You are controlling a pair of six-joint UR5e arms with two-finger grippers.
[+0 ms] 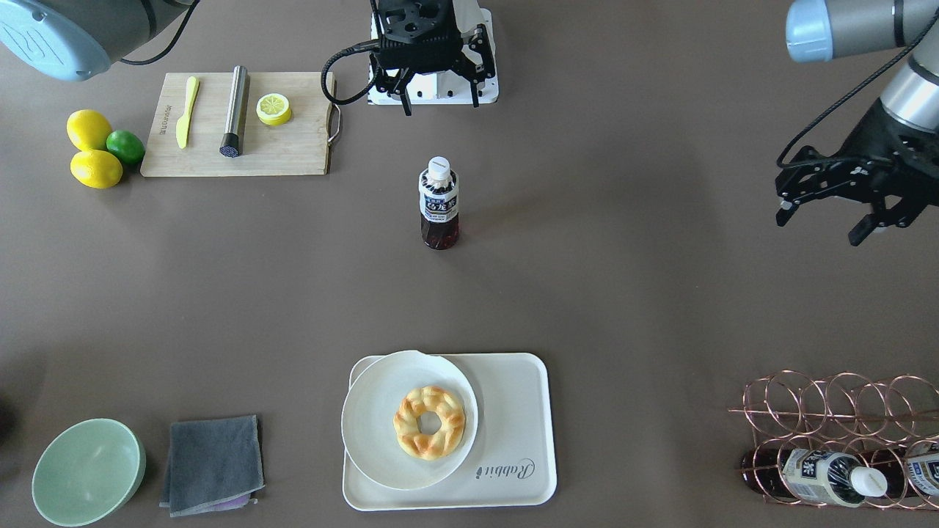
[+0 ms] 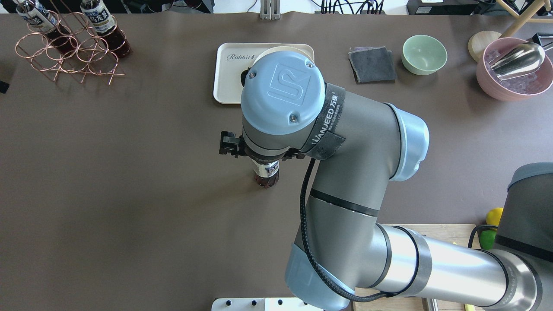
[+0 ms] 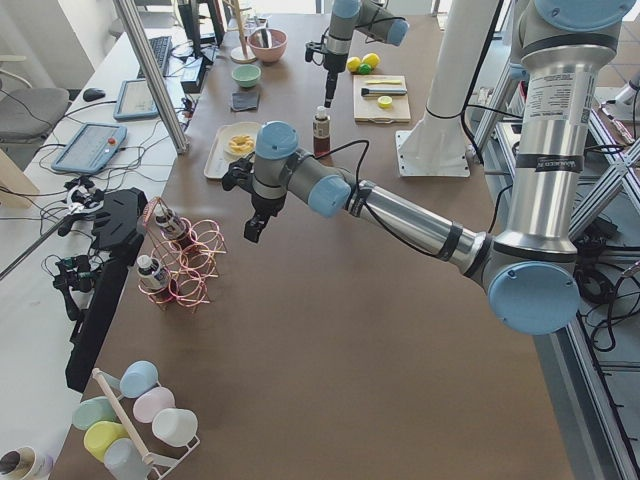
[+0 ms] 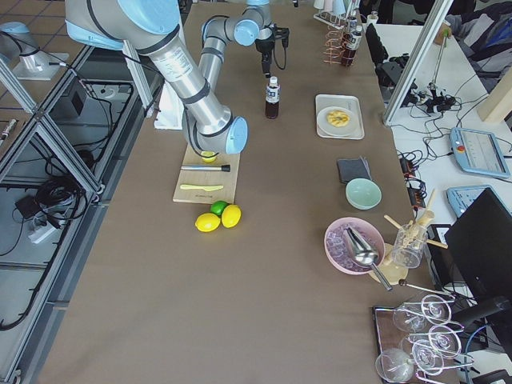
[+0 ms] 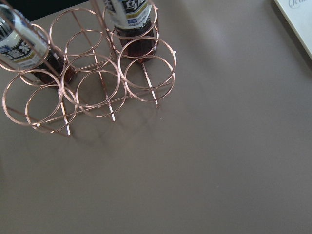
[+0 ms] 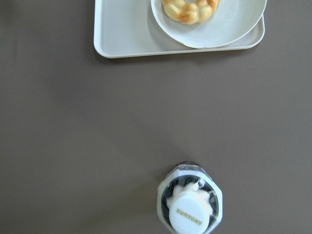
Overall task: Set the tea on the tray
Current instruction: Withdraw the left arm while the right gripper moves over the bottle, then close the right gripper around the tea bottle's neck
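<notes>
A tea bottle (image 1: 439, 205) with a white cap stands upright on the brown table near its middle. It also shows in the overhead view (image 2: 265, 175) and from above in the right wrist view (image 6: 190, 214). My right gripper (image 1: 440, 106) is open and empty and hangs above the bottle without touching it. The cream tray (image 1: 513, 440) with the print lies at the far edge and holds a white plate (image 1: 370, 433) with a doughnut (image 1: 430, 423). My left gripper (image 1: 821, 227) is open and empty, in the air near the copper rack (image 1: 829, 411).
The rack holds more tea bottles (image 5: 127, 14). A wooden cutting board (image 1: 293, 147) carries a yellow knife, a steel cylinder and a lemon half. Two lemons and a lime (image 1: 126, 147) lie beside it. A green bowl (image 1: 88, 469) and a grey cloth (image 1: 213, 462) sit beside the tray.
</notes>
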